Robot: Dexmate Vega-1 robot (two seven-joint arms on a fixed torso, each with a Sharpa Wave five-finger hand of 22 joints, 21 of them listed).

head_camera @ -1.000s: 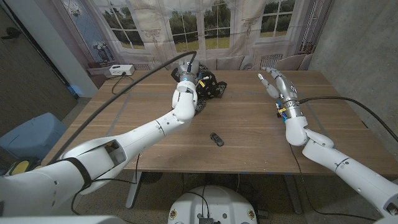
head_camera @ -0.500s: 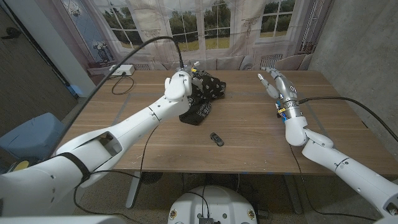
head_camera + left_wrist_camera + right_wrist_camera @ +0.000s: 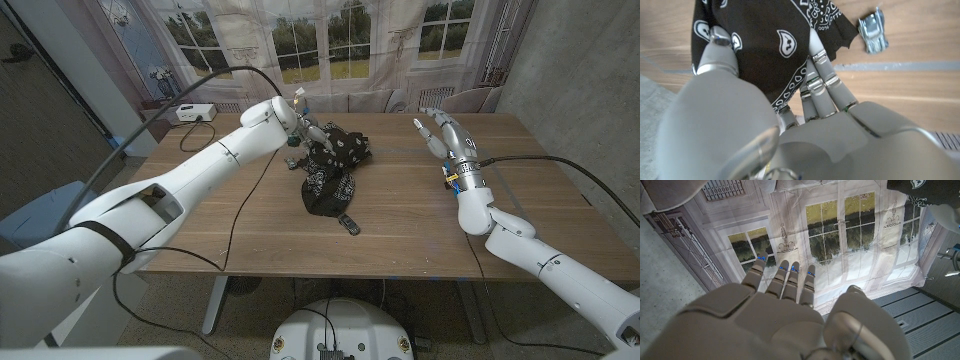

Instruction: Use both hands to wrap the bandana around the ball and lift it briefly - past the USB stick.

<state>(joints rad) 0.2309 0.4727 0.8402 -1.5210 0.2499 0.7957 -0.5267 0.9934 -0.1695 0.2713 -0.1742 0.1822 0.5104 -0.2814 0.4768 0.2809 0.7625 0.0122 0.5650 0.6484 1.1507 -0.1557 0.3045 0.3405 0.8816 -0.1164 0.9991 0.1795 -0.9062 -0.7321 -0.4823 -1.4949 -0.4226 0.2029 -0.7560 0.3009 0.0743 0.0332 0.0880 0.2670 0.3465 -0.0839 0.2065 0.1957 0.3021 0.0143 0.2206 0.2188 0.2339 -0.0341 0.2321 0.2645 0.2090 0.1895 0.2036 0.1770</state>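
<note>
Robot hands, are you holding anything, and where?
The left hand grips the black paisley-patterned bandana by its upper bunched part, the rest hanging to the table. The right hand holds nothing, fingers spread.

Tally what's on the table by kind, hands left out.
Bandana, black, gripped by the left hand: 1
USB stick: 1
White box at the far left corner: 1
Ball: cannot tell, none visible
Toy car: 1
Total: 4

Matt black paisley cloth bandana; shiny metal toy car; smooth brown wood table; glossy white plastic arms.
</note>
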